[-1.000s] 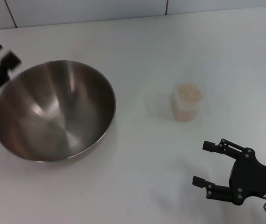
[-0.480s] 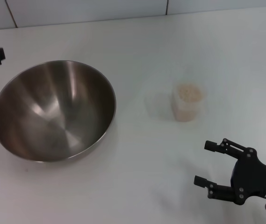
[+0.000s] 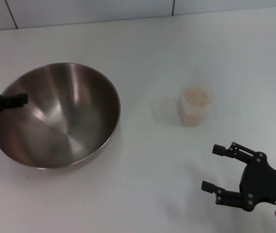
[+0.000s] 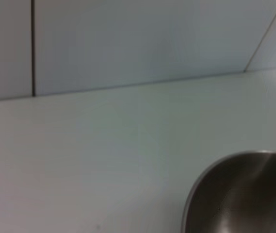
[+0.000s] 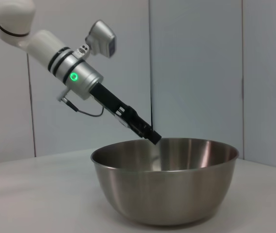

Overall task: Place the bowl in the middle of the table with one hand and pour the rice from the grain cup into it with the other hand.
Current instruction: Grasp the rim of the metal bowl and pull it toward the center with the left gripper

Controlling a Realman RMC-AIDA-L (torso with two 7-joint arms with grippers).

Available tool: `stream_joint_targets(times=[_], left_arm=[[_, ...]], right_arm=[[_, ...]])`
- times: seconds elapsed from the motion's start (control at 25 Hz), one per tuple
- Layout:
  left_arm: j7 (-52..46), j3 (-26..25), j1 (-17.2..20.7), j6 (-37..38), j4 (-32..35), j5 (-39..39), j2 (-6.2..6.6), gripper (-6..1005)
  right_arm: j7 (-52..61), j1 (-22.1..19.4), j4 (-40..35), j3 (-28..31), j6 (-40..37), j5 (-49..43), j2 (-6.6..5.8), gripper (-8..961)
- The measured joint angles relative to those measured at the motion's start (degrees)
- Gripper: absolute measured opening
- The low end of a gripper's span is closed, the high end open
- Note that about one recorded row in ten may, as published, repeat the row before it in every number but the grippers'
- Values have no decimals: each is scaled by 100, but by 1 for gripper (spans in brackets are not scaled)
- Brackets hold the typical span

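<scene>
Saw the bowl [image 3: 55,116] upright and empty on the table [image 3: 142,184] from the head view. Found the cup [image 3: 194,109] well right of the bowl, upright, full of rice [image 3: 196,96], untouched. Spotted the right gripper [image 3: 214,169] nearer than the bowl and right of the cup, jaws spread apart, holding nothing. Caught the left gripper [image 3: 4,101] over the bowl's left rim, open or closed impossible to tell. Got its slant only from the right wrist view, reaching down to the bowl's rim, contact unclear. Showed merely a slice of bowl in the left wrist view.
</scene>
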Motion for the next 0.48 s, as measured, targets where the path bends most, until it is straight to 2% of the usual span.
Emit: stream_joint_targets(times=[0.2,0.48], left_arm=[[81,-4,-284,86,-504,-2,7,834],[132,17,-349,69,-582,-64,4,830]], right_arm=[[0,0,-7,0,1,1,1,833],[0,0,-9,1,1,1,1,833]])
